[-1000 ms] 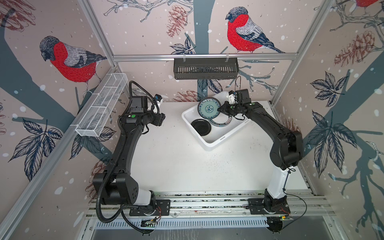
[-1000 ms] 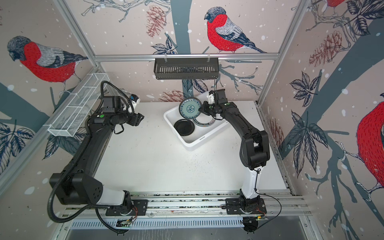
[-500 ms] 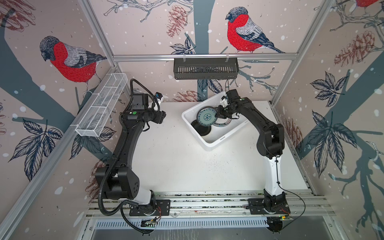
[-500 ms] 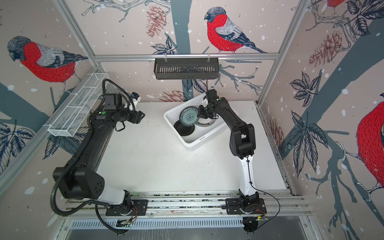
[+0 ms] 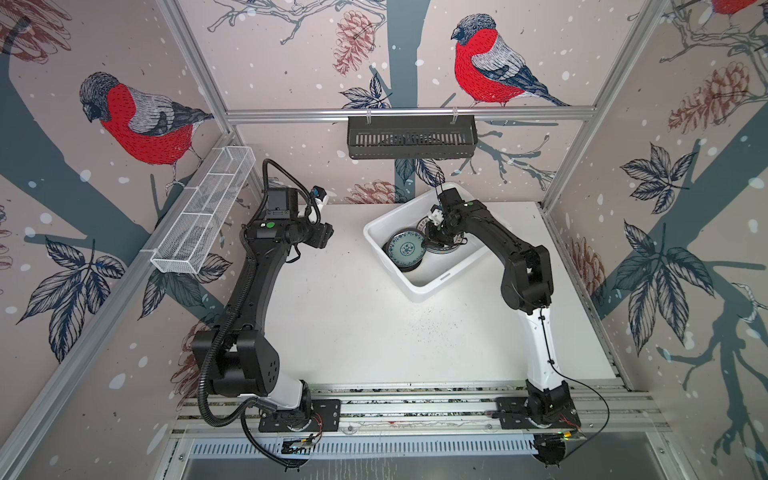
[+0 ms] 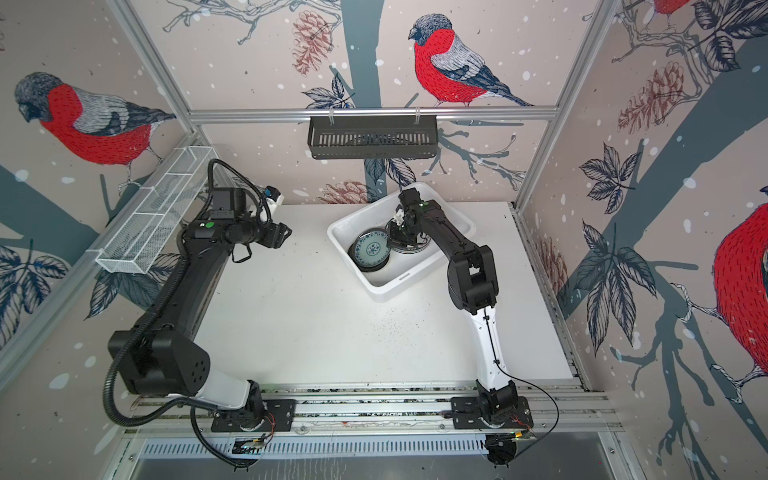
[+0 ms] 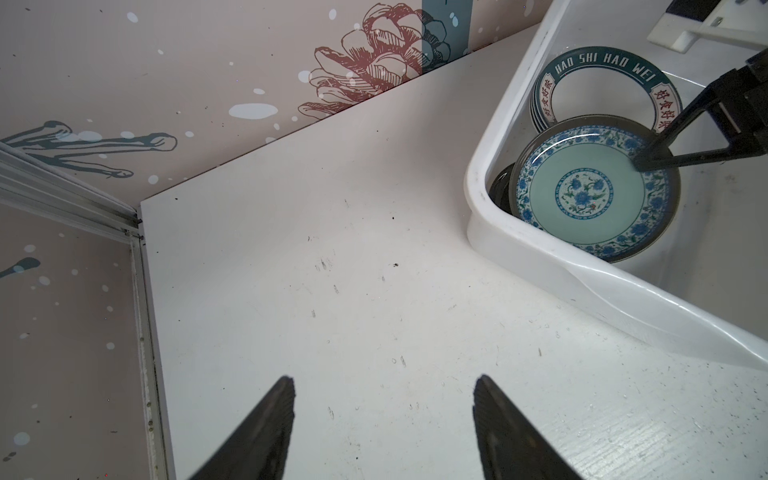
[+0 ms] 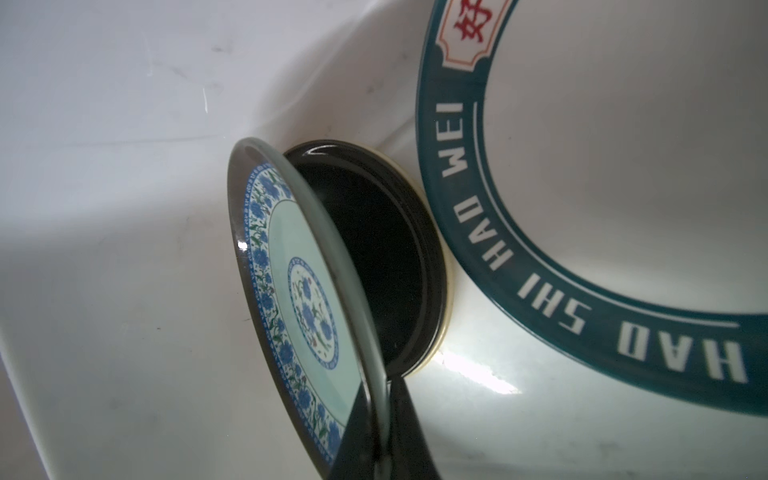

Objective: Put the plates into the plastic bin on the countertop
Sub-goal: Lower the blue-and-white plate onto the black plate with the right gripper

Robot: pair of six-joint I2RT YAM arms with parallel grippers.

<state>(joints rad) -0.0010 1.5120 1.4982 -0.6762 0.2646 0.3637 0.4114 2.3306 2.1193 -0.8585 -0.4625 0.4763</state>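
The teal patterned plate (image 5: 405,249) (image 6: 371,249) hangs tilted inside the plastic bin (image 5: 440,286) (image 6: 399,286). My right gripper (image 5: 432,237) (image 8: 380,399) is shut on the plate's rim. Under the teal plate (image 8: 299,299) lies the black plate (image 8: 374,257), with a cream-yellow plate's edge (image 8: 446,316) below it. Beside them sits a stack topped by a white plate with a dark lettered rim (image 7: 598,62) (image 8: 498,249). My left gripper (image 5: 326,237) (image 7: 384,380) is open and empty above the countertop (image 5: 374,324), left of the bin.
A black slotted rack (image 5: 411,137) hangs on the back rail above the bin. A white wire mesh tray (image 5: 203,216) is fixed along the left wall. The bin's near rim (image 7: 540,253) lies to one side of my left fingers.
My right gripper has carried the teal plate forward and down in the bin, so it now covers the black plate. The left arm has shifted only slightly.
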